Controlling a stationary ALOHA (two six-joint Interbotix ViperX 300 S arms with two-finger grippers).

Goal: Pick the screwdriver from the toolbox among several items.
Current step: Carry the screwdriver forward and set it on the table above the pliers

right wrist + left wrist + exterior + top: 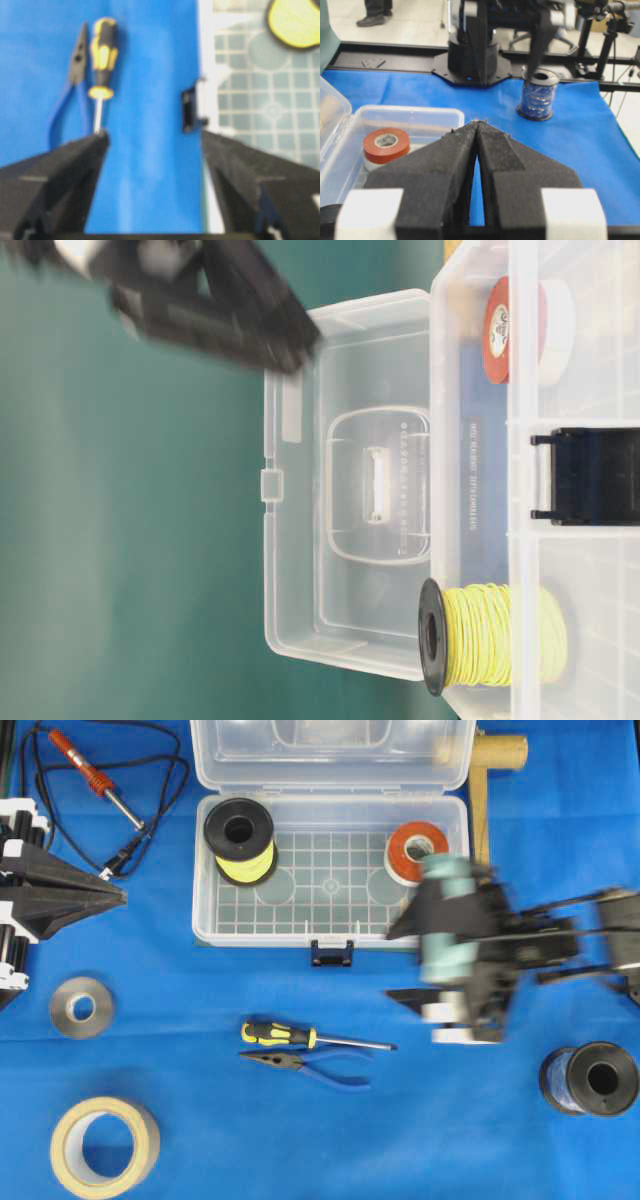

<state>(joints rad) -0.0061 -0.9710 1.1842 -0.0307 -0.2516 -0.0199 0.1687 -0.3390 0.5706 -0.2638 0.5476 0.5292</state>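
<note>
Overhead view: screwdriver (312, 1037) yellow-black handle, thin shaft; right end effector (152, 145) blurred, apparently wide open, empty.

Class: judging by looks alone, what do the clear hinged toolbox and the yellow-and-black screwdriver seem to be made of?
Clear hinged toolbox: glossy translucent plastic; its gridded floor shows through. Yellow-and-black screwdriver: handle probably moulded plastic or rubber, smooth two-tone; shaft looks like bright metal, thin and silvery.

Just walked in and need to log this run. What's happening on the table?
The screwdriver is already out of the toolbox, lying on the blue cloth beside the pliers. The right end effector is open and empty, blurred with motion, next to the box's latch. The left end effector is shut and parked at the side. A yellow spool and an orange tape roll sit in the box.
</note>
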